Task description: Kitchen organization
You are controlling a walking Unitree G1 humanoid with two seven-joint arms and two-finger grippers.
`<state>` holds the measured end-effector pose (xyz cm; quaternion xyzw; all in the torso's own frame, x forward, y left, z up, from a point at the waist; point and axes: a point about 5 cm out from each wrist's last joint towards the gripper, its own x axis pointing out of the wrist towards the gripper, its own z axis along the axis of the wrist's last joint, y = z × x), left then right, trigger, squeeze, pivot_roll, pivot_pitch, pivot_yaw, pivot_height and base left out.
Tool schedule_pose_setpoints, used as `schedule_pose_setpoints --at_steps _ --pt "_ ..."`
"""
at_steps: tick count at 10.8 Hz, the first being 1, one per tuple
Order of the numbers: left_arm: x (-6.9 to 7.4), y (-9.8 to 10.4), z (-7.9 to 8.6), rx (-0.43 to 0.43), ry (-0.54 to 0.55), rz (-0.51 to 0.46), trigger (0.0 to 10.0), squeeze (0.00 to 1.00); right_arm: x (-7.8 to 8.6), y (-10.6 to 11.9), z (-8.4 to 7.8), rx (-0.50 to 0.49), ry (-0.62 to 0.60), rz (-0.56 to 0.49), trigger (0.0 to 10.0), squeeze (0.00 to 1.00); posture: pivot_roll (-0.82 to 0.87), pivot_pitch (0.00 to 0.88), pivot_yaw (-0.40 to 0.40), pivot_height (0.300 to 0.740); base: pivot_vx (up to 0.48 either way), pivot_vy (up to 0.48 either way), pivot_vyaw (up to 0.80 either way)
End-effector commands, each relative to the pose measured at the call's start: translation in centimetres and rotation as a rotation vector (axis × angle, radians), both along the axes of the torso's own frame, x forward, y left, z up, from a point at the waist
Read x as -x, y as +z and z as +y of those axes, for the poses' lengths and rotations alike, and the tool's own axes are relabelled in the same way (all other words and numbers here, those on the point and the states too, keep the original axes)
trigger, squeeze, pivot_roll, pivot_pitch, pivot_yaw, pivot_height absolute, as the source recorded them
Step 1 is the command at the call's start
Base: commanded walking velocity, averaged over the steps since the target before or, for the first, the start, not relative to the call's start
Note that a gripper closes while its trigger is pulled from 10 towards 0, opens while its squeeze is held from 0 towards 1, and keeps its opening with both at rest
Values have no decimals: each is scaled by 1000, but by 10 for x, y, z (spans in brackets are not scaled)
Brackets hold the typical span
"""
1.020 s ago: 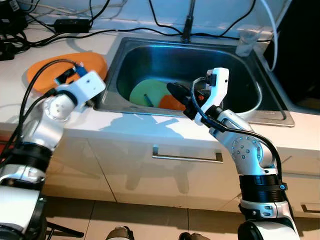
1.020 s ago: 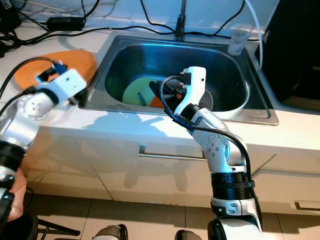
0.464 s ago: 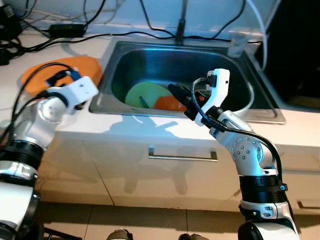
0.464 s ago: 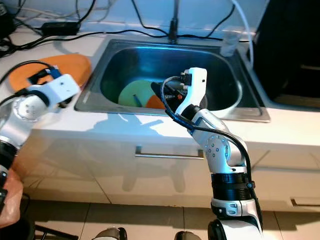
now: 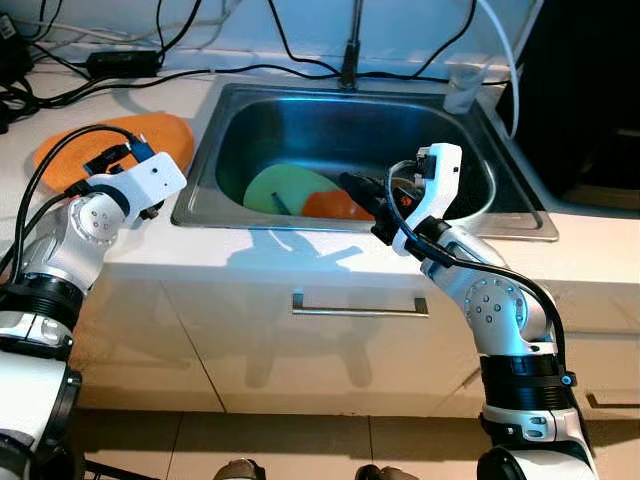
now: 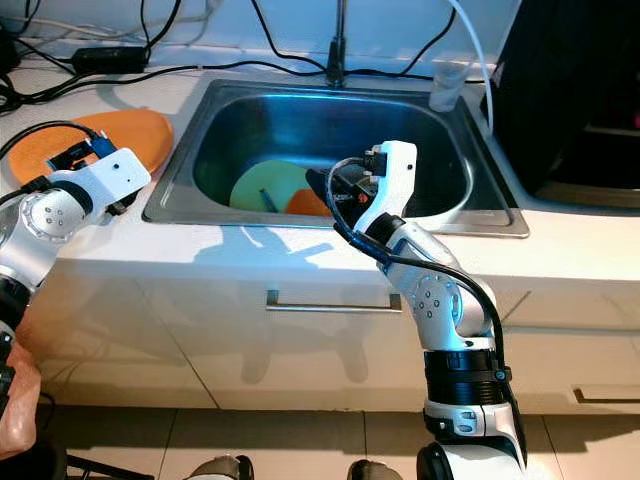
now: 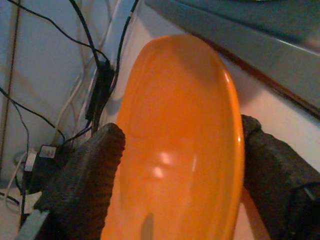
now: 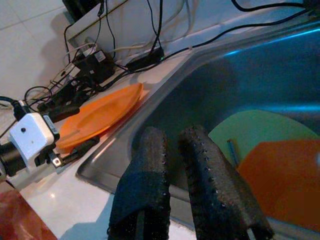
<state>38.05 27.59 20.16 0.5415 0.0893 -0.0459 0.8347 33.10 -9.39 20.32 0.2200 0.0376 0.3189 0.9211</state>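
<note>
An orange plate lies on the white counter, left of the steel sink. My left gripper is open low over the counter at the plate's near edge, with one finger on each side of the plate. In the sink lie a green plate with a small blue utensil on it and an orange piece beside it. My right gripper hangs over the sink's front rim, pointing at those dishes. Its fingers are shut on nothing.
A faucet stands behind the sink, and a clear cup sits at its back right corner. Black cables and a power adapter run along the back of the counter. A black appliance stands at the right. The drawer handle is below.
The whole picture has shifted, so the camera has moved. Both arms keep about the same pose relative to the sink and the orange plate.
</note>
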Motion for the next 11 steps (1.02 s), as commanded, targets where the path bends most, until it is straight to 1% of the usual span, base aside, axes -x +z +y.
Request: schedule_pose_setpoints --at_steps 1,8,11 --pt "2 -11 3 11 12 52 0 0 -1 6 -3 -11 -10 -13 10000 63 -15 72 -5 740 0 0 0" --pt "3 -17 4 48 11 67 0 0 1 2 -2 -12 -7 1 10000 67 -16 77 -8 740 0 0 0" --pt "4 -20 4 39 6 69 0 0 2 0 -1 -20 0 12 10000 59 -18 81 -6 740 0 0 0"
